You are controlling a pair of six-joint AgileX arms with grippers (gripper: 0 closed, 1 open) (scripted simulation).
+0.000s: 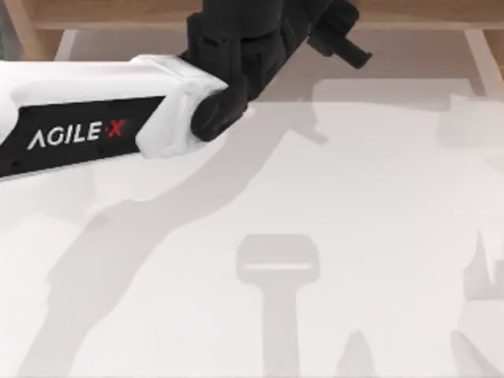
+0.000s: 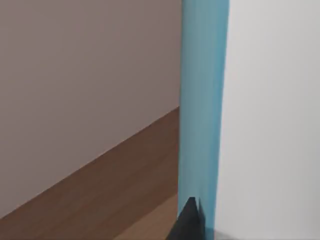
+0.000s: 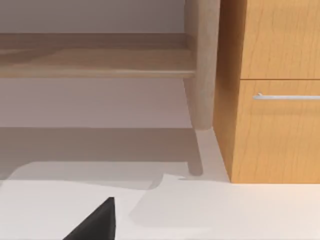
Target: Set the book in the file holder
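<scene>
The book (image 2: pixel 250 115) stands close before the left wrist camera, showing its white cover and a teal edge (image 2: pixel 202 100). A dark fingertip (image 2: pixel 190 222) of my left gripper rests against that teal edge, and the book is at the wooden shelf, with wood and wall behind it. In the top view my left arm reaches across the far side of the table, and its black gripper (image 1: pixel 315 31) sits at the back edge. One dark finger (image 3: pixel 95 222) of my right gripper pokes into the right wrist view above the white table. The file holder is out of view.
A long wooden shelf board (image 1: pixel 409 16) runs along the back of the table (image 1: pixel 315 197). The right wrist view shows a pale post (image 3: pixel 202 65), a wooden shelf (image 3: pixel 95 62) and a wood cabinet (image 3: pixel 275 125) with a metal drawer handle (image 3: pixel 285 96).
</scene>
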